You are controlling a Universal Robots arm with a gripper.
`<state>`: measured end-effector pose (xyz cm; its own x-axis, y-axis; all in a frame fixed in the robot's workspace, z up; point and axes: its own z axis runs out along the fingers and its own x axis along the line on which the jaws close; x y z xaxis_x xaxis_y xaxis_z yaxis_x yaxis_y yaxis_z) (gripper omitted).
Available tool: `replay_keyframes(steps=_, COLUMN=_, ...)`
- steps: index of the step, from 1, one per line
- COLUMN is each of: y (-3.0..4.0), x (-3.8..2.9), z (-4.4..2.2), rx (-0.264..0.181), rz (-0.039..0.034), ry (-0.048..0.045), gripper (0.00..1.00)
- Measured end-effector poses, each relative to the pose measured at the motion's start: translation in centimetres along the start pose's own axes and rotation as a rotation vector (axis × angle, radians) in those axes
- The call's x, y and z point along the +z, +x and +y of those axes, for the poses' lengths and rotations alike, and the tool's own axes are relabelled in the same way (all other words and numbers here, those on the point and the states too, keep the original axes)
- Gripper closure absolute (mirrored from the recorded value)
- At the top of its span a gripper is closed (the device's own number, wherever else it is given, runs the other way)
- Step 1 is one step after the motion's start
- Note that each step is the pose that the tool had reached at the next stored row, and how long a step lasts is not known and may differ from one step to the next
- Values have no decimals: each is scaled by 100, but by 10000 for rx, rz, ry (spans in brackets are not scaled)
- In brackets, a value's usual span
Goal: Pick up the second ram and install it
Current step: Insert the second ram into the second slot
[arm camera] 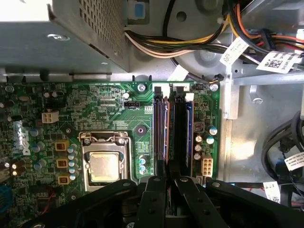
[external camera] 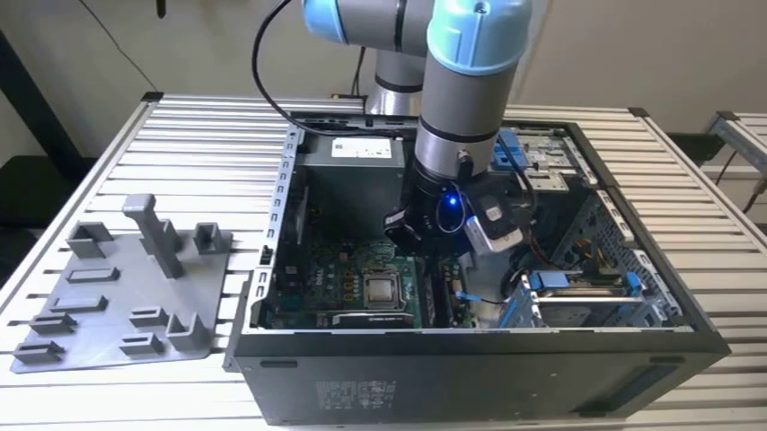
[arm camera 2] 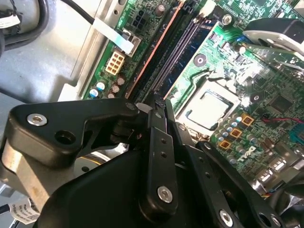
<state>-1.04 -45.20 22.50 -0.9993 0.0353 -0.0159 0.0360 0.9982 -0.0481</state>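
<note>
While hovering over the motherboard (arm camera: 118,109), end effector (arm camera: 167,183) is pinching the second ram (arm camera: 178,128) narrow; stiff, light, fragile; hold by edges.

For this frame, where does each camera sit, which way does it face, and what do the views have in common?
Exterior view: off the arm, above the table, looking down into the open computer case; the arm reaches in over the motherboard.
First wrist view: on the arm, looking down past the gripper at the memory slots.
Second wrist view: on the arm, looking obliquely past the gripper along those slots.
Shared: all show the processor socket; both wrist views show the gripper.
</note>
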Motion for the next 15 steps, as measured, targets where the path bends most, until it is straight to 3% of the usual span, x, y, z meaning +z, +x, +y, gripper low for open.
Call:
replay_keyframes(steps=10, y=0, x=0, z=0, rx=-20, rz=-1, ry=2, gripper=86)
replay_keyframes(steps=15, y=-1, x=1, z=0, rx=-259, rz=-33, ry=-5, gripper=86)
